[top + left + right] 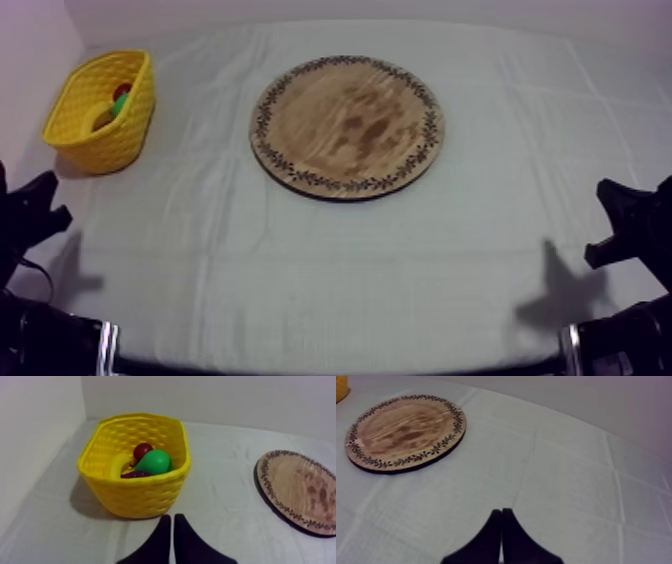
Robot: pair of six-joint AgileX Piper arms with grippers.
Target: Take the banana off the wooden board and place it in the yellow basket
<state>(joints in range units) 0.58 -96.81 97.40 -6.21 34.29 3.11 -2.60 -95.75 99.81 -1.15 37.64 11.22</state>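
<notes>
The left gripper (pixel 172 518) hangs just short of the yellow woven plastic basket (pixel 135 491), its two black fingers pressed together into a narrow wedge with nothing between them, and it points straight at the basket's near wall. Inside the basket lies the curved yellow toy banana (pixel 119 465), so the task looks done. It rests against the wall on the side away from the board, and its long axis seems to run along that wall from the near end inward. Touching it are a green toy pear (pixel 155 462), a small red fruit (pixel 142 451) behind the pear, and a dark bunch of grapes (pixel 136 474) at the near rim. The left arm is clearly the nearer one to the basket. The right gripper (pixel 501 511), likewise closed to a wedge and holding nothing, sits well apart from the basket. Between them, beside the basket, the round wooden board with a patterned rim (pixel 347 125) lies bare on the flat grey-white cloth (pixel 330 280). Beyond the basket rise plain pale walls.
</notes>
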